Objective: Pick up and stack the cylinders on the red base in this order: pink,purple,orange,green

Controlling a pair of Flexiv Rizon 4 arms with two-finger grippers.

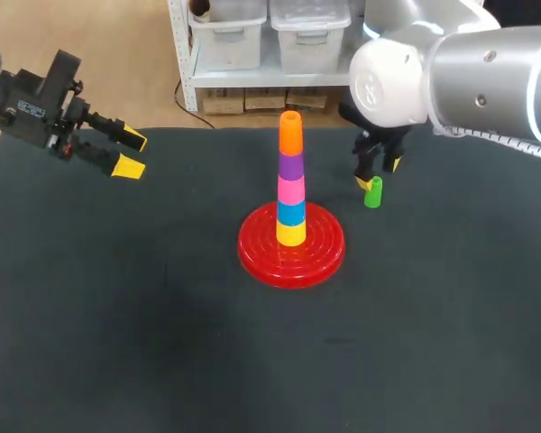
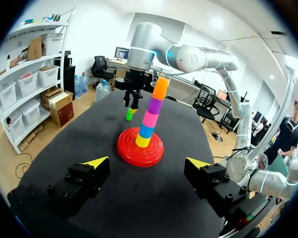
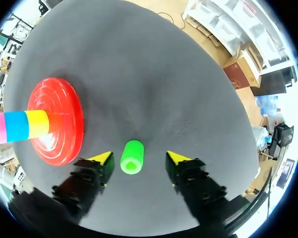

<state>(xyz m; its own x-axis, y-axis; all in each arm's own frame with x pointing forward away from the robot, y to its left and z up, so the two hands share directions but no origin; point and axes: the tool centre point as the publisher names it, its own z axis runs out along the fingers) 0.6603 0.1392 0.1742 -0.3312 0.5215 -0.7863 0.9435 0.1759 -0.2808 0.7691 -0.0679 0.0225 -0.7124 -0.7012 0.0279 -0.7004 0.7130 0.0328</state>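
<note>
The green cylinder [image 1: 373,192] is the last piece and is not yet stacked. It stands on the table [image 1: 162,343] toward the far edge, near the red base [image 1: 252,248] on its right side and apart from its rim. The right gripper [image 1: 378,174] hangs directly over it. In the right wrist view the two yellow tips stand wide apart with the cylinder between them, and neither touches it. This looks like the line-up for a grasp from above.

On the base's peg the tower runs yellow [image 1: 290,234], blue [image 1: 290,213], pink [image 1: 290,189], purple [image 1: 290,167] and orange [image 1: 290,133]. Its top is open to take the green piece, so the task looks nearly finished.

The left gripper [image 1: 131,152] sits over the far left corner of the table, well away from the tower. Its fingers are spread and hold nothing. It is probably kept there so the right arm has room to lift and carry across to the peg.
</note>
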